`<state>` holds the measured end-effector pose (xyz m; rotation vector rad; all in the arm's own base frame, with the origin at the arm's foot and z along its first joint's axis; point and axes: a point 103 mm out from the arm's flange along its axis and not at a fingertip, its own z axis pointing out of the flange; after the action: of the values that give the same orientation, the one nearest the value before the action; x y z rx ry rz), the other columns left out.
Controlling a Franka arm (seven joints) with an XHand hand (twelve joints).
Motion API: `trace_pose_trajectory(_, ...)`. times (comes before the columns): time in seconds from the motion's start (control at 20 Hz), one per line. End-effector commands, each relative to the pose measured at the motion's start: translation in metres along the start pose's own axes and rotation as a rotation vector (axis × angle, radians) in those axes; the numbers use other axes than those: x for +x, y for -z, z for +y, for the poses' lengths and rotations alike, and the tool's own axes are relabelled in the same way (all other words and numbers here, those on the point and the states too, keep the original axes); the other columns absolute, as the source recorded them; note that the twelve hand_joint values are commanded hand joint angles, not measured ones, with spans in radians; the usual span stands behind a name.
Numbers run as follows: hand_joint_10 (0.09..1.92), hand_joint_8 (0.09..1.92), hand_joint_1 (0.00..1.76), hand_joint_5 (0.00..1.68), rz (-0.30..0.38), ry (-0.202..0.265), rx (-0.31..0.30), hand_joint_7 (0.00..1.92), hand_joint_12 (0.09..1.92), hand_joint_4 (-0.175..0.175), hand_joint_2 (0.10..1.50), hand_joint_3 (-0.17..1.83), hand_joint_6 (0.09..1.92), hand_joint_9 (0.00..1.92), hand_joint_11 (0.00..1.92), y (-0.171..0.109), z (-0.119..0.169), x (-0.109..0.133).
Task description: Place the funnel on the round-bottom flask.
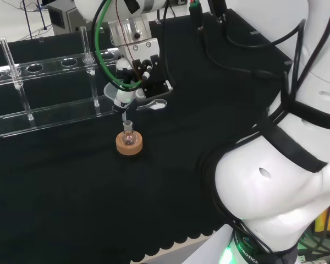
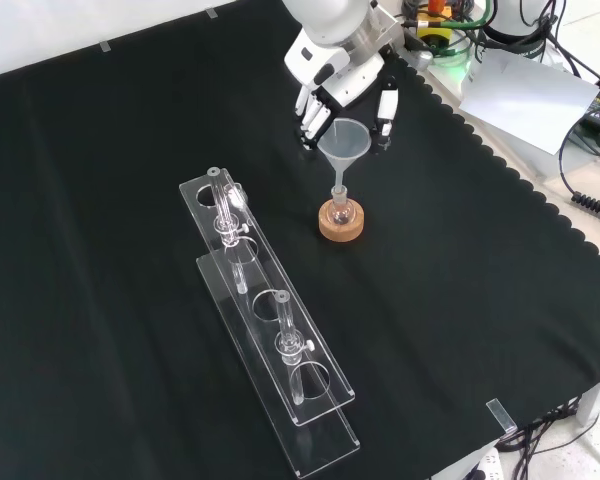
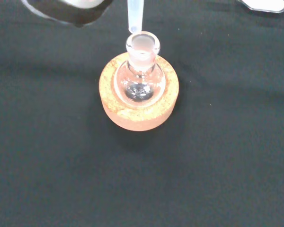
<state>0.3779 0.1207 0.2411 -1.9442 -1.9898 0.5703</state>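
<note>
Just above the mouth of the round-bottom flask [image 2: 340, 211], the clear funnel [image 2: 342, 143] was held upright by the hand [image 2: 332, 98], whose fingers were curled round its cone. The stem tip was seen in the wrist view right at the neck opening, though whether it had entered could not be told. The flask was seated in its cork ring [image 2: 340, 223] on the black cloth [image 2: 110, 180]. The carrying was judged done; lowering, seating and release remained. A clear tube rack [image 2: 270, 330] stood well apart.
</note>
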Motion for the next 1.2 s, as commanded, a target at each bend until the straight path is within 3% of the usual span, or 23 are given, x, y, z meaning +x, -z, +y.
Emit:
trace_pose_trajectory(0.05, 0.60, 0.73, 0.91, 0.69, -0.019, 0.010, 0.023, 0.64, 1.22, -0.044, 1.12, -0.17, 0.84, 1.00, 0.62, -0.015, 0.009, -0.005)
trace_pose_trajectory(0.35, 0.60, 0.73, 0.91, 0.69, -0.014, 0.012, 0.022, 0.64, 1.22, -0.044, 1.12, -0.17, 0.84, 1.00, 0.62, -0.016, 0.009, -0.006)
trace_pose_trajectory(0.45, 0.60, 0.73, 0.91, 0.69, -0.006, -0.020, 0.019, 0.64, 1.22, -0.044, 1.12, -0.17, 0.84, 1.00, 0.62, -0.019, 0.008, -0.010)
trace_pose_trajectory(1.2, 0.60, 0.73, 0.91, 0.69, -0.001, 0.004, 0.059, 0.63, 1.22, -0.045, 1.12, -0.17, 0.84, 1.00, 0.62, -0.026, 0.014, -0.012)
